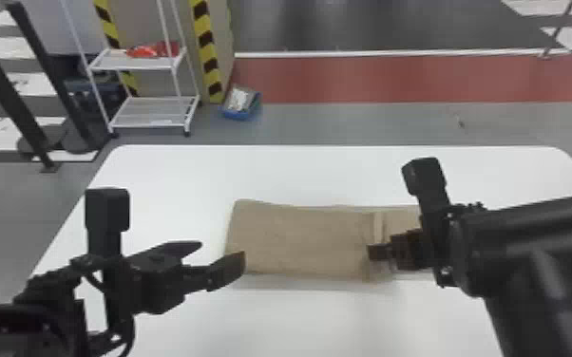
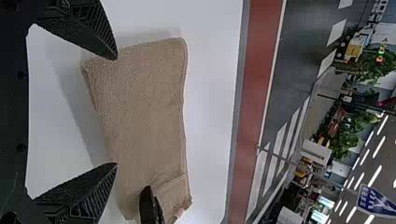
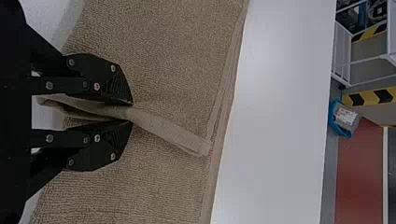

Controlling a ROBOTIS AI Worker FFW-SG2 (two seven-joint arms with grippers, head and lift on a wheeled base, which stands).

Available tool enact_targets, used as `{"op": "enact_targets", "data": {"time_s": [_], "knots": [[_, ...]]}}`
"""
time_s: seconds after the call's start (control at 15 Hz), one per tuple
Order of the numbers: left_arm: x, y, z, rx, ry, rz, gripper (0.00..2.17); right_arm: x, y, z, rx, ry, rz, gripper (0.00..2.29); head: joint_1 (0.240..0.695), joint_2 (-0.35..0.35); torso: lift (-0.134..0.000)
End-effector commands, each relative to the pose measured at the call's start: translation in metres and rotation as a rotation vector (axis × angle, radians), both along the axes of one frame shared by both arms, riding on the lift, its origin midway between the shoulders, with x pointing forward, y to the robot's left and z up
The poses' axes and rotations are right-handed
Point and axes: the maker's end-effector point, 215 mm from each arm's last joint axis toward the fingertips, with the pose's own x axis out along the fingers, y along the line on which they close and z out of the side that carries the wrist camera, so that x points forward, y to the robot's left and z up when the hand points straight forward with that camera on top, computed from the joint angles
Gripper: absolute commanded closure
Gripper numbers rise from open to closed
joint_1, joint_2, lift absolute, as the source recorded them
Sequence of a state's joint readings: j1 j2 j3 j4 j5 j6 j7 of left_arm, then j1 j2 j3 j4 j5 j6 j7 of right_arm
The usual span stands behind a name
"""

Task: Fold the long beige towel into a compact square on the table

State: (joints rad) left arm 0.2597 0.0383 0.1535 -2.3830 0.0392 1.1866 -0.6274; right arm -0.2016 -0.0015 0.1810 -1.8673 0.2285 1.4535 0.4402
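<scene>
Towel lies lengthwise across the middle of the white table, a long flat strip, well short of a square. Right gripper has a raised ridge of the cloth pinched between its fingers, towards the towel's right-hand part; a narrow band stands out past the fingertips. Whether the pinch takes one layer or several is hard to tell from here. Left gripper holds nothing, fingers spread, by the towel's left end.

Step in hand, by judgement: grasping for a fold that shortens the strip. Next move probably calls for the right arm to lift the pinched cloth and lay it leftward, edges matched, without dragging the lower layers askew.
</scene>
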Motion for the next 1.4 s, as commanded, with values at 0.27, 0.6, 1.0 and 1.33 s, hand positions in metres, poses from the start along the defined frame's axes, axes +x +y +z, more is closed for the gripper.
{"op": "enact_targets", "data": {"time_s": [0.27,0.6,1.0,1.33], "knots": [[-0.003,0.002,-0.001,0.003,0.002,0.003,0.07,0.003,0.005,0.015,0.016,-0.030,0.007,1.04,0.695,0.062,-0.124],[-0.004,0.006,-0.002,0.003,0.004,0.010,0.07,0.016,0.002,0.032,0.026,-0.073,0.004,1.20,0.695,0.065,-0.124],[-0.006,0.009,-0.002,0.003,0.001,0.012,0.07,0.026,-0.034,0.030,0.062,-0.076,-0.074,1.20,0.695,0.050,-0.124],[-0.009,0.011,-0.004,0.004,0.004,0.016,0.07,0.056,-0.040,0.102,0.256,-0.263,-0.058,1.20,0.695,0.039,-0.124]]}}
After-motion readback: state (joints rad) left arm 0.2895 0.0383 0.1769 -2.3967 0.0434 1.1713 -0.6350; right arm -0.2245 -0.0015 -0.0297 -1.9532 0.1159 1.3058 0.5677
